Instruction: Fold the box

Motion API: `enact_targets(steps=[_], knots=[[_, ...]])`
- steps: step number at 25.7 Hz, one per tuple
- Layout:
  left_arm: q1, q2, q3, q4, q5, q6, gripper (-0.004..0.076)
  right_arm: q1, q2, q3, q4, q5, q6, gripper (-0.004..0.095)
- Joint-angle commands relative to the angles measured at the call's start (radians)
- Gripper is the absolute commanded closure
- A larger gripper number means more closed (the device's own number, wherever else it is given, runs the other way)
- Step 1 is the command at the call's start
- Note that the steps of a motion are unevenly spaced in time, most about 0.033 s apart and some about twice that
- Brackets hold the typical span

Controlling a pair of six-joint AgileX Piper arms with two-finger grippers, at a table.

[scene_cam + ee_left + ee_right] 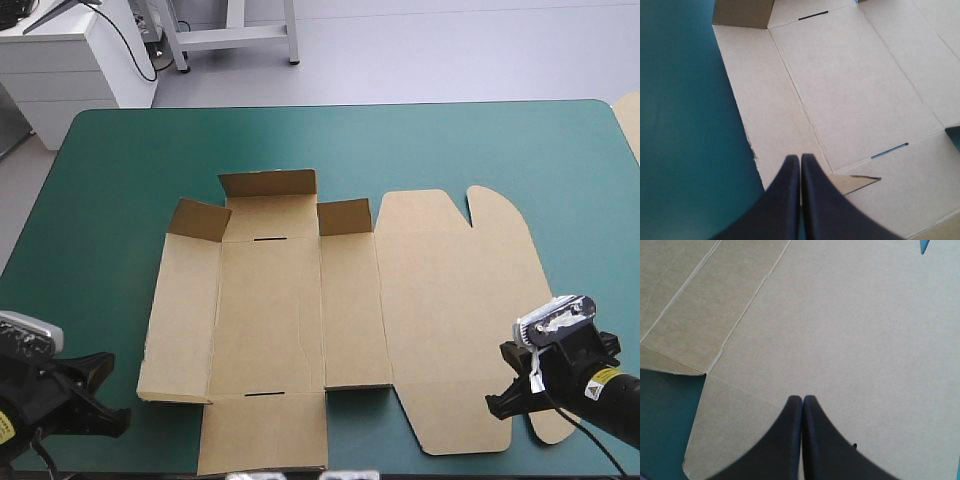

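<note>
While the box (pixel 300 320) lies spread out on the teal-green cover (pixel 450 140), mid-table and a little toward the near edge, you have both arms low at the near corners. Your left gripper (pixel 800 157) hangs just off the box's near left corner, black fingers pressed together into one point, aimed across the left panel (pixel 765 115). Your right gripper (pixel 802 399) is at the near right, by the near edge of the wide lid panel (pixel 455 290), fingers likewise closed tip to tip. Three small flaps (pixel 268 183) at the far left stand raised; the other panels lie flat.
</note>
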Motion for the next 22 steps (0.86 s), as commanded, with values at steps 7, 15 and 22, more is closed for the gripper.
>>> enact_targets(steps=[7, 15, 22], knots=[[0.0, 0.281, -0.03, 0.006, -0.164, 0.078, 0.0727, -0.007, -0.001, -0.024, 0.018, -0.048, 0.0, 0.0924], [0.0, 0.489, -0.03, -0.031, -0.274, 0.136, 0.0706, -0.007, -0.001, -0.024, 0.009, -0.048, -0.009, 0.0923], [0.083, 0.574, -0.038, -0.216, -0.298, 0.287, 0.0706, -0.007, -0.001, -0.024, -0.025, -0.035, -0.009, 0.0923]])
